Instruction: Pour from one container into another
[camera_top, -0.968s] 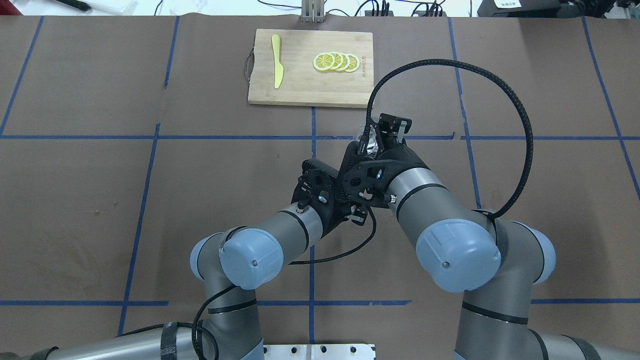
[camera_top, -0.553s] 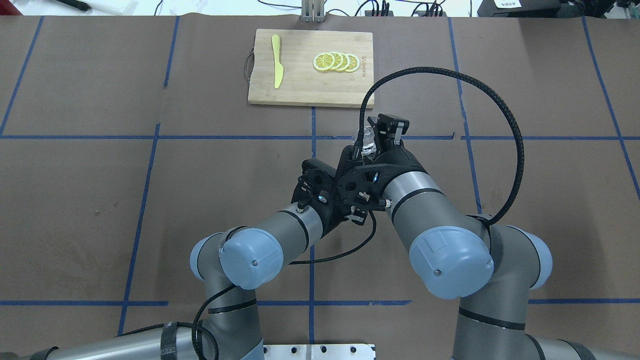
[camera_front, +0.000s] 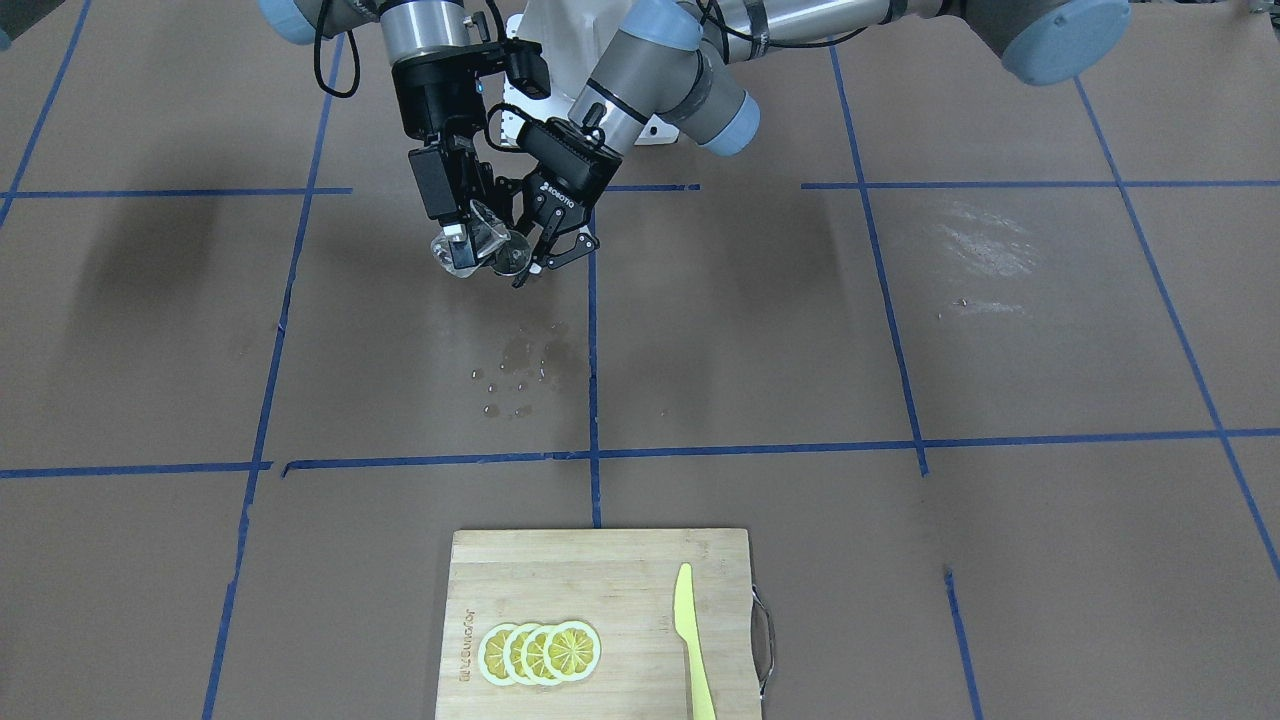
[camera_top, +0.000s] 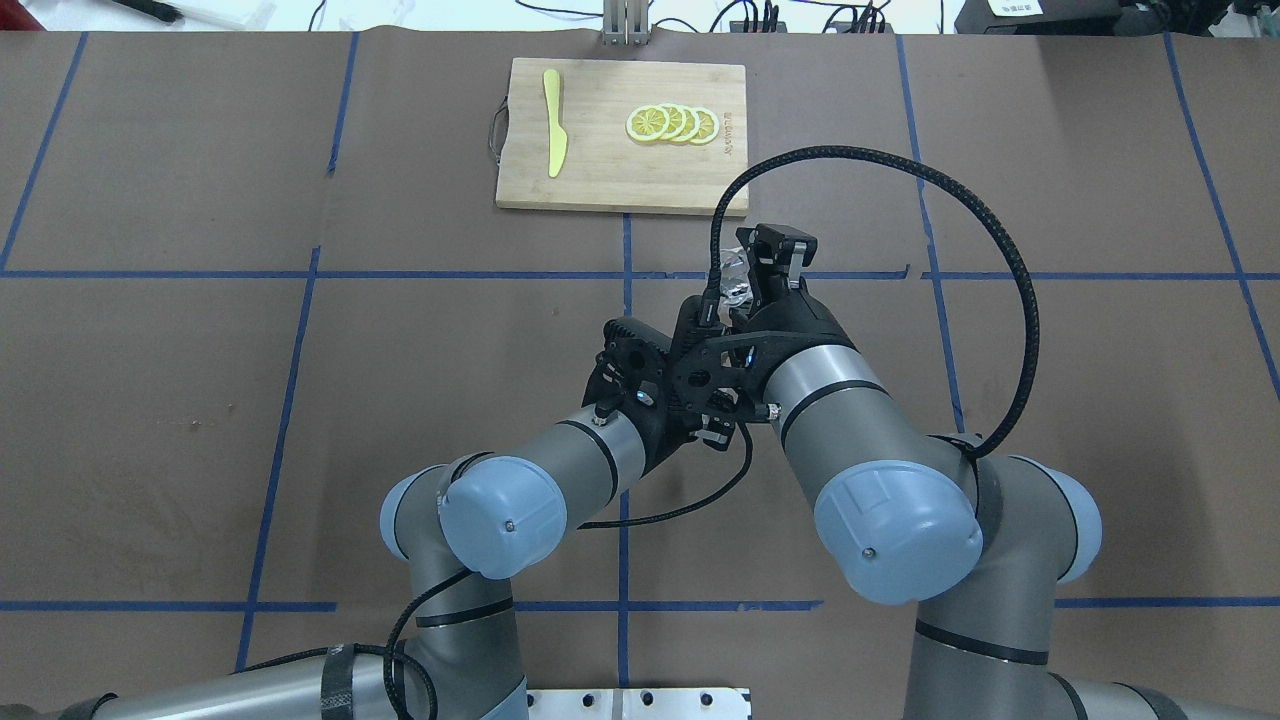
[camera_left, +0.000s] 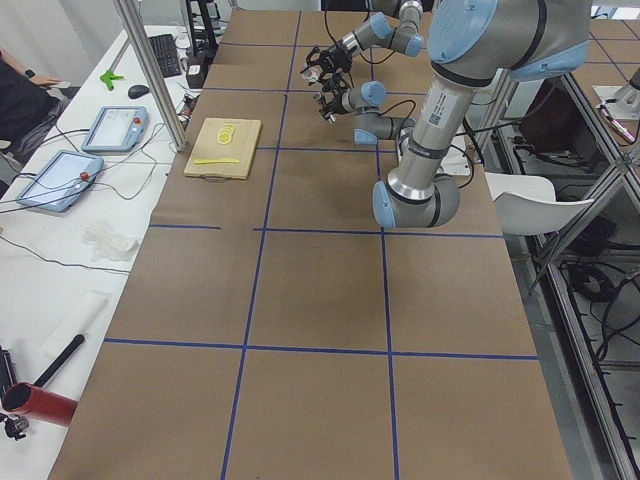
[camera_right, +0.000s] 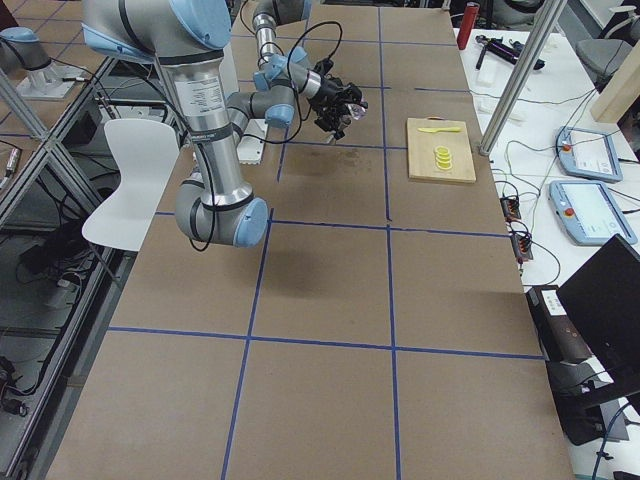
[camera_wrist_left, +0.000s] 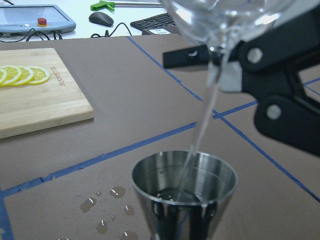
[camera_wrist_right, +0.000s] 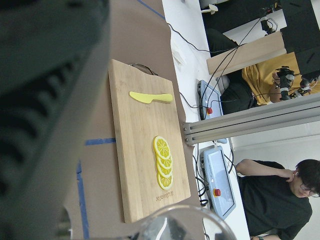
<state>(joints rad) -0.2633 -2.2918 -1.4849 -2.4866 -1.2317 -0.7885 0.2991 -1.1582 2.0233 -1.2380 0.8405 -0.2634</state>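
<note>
My right gripper (camera_front: 462, 235) is shut on the small clear glass (camera_front: 468, 247) and holds it tilted above the table's middle. In the left wrist view the glass (camera_wrist_left: 225, 15) sits at the top, and a thin clear stream (camera_wrist_left: 202, 120) falls from it into the steel jigger (camera_wrist_left: 185, 192) just below. My left gripper (camera_front: 530, 262) is shut on the jigger (camera_front: 513, 256), which stands upright beside the glass. From overhead, the glass (camera_top: 733, 268) shows at the right gripper (camera_top: 752, 268); the right wrist hides the jigger.
A bamboo cutting board (camera_top: 600, 170) at the table's far side carries lemon slices (camera_top: 672, 123) and a yellow knife (camera_top: 553, 122). Water drops (camera_front: 515, 375) lie on the brown paper under the grippers. People and tablets (camera_wrist_right: 220, 180) are beyond the far edge.
The right wrist has turned and shifted a little to the left, tipping the glass further. The left arm has held still.
</note>
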